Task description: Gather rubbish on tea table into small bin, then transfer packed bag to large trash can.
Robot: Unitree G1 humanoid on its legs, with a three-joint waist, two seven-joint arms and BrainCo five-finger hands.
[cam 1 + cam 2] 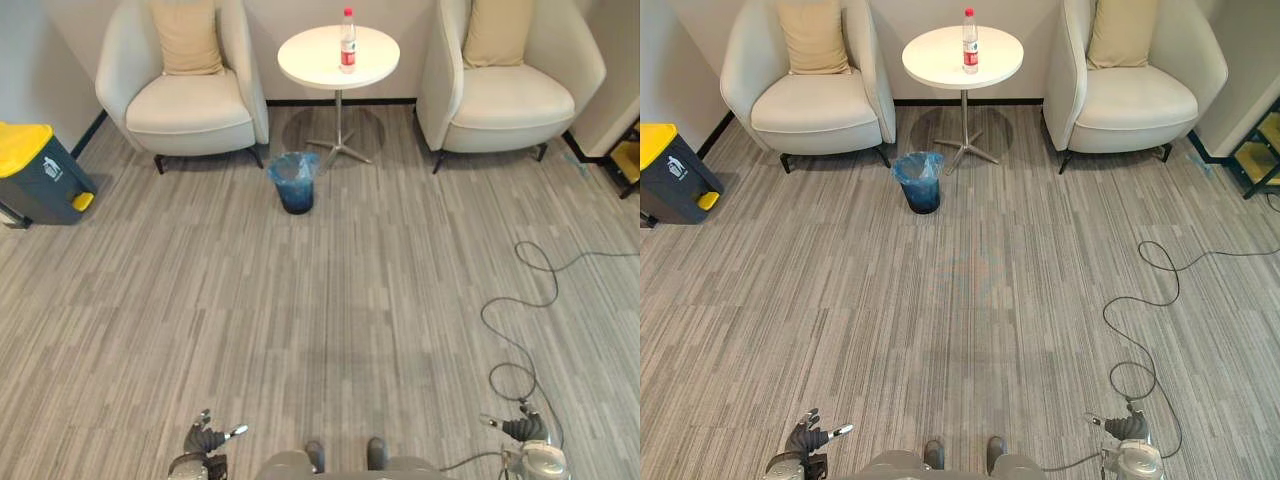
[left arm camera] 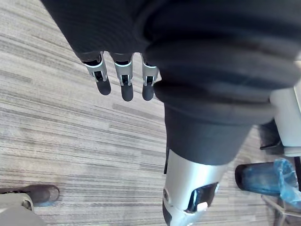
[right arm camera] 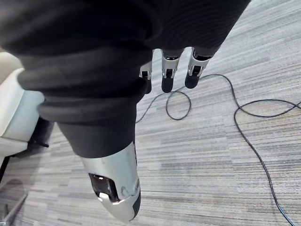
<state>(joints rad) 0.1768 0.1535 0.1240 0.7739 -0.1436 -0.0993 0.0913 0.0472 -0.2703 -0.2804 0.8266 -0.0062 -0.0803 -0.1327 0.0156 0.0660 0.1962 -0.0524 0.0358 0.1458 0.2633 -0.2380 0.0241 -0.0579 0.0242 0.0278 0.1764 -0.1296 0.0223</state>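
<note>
left hand (image 1: 205, 438) and right hand (image 1: 525, 428) open, empty | bottle (image 1: 347, 41) upright on worktop (image 1: 310, 58), far straight ahead of both | small bin (image 1: 295, 181) near its foot

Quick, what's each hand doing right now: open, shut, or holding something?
Left hand: open, fingers relaxed, holding nothing.
Right hand: open, fingers relaxed, holding nothing.
</note>
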